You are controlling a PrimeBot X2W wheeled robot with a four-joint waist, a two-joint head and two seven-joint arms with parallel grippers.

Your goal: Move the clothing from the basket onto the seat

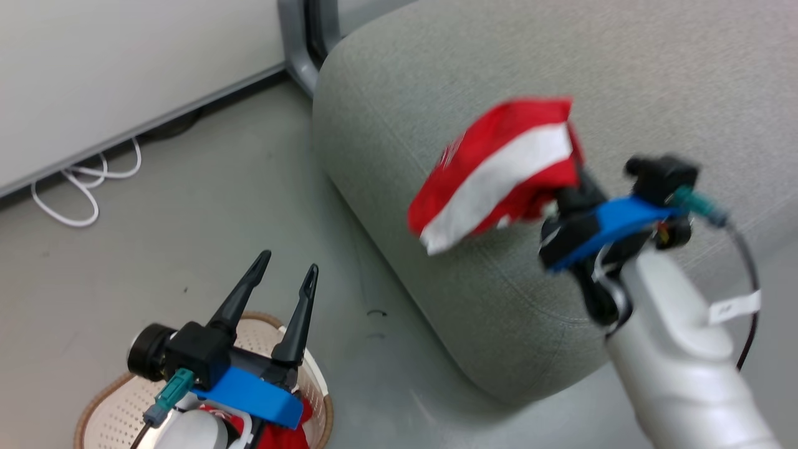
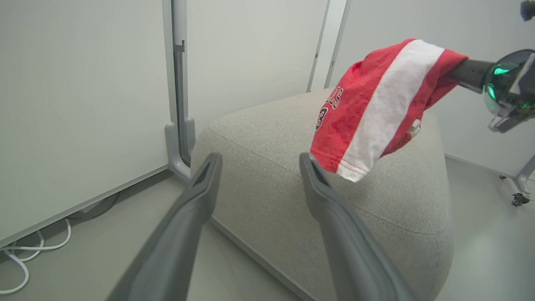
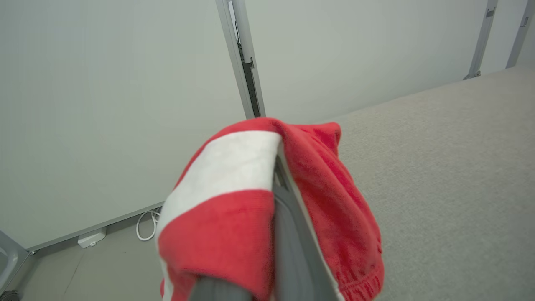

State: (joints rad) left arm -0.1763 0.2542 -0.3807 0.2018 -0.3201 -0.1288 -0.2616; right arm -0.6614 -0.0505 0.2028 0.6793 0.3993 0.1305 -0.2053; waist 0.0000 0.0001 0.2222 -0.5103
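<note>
Left gripper (image 1: 288, 262): spread wide, empty, over basket (image 1: 118, 408) at 7 o'clock; red garment (image 1: 280, 436) seen inside. Right gripper (image 1: 572, 187): clamped on second garment (image 1: 499, 171), hung above seat (image 1: 561, 62) at 3 o'clock. Judged light, limp, unbreakable; best pinched at a bunched fold.

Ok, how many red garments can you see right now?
2. The first garment hangs from the right fingers over the seat; a second garment shows red in the basket, partly behind the left arm. More could be hidden beneath.
</note>
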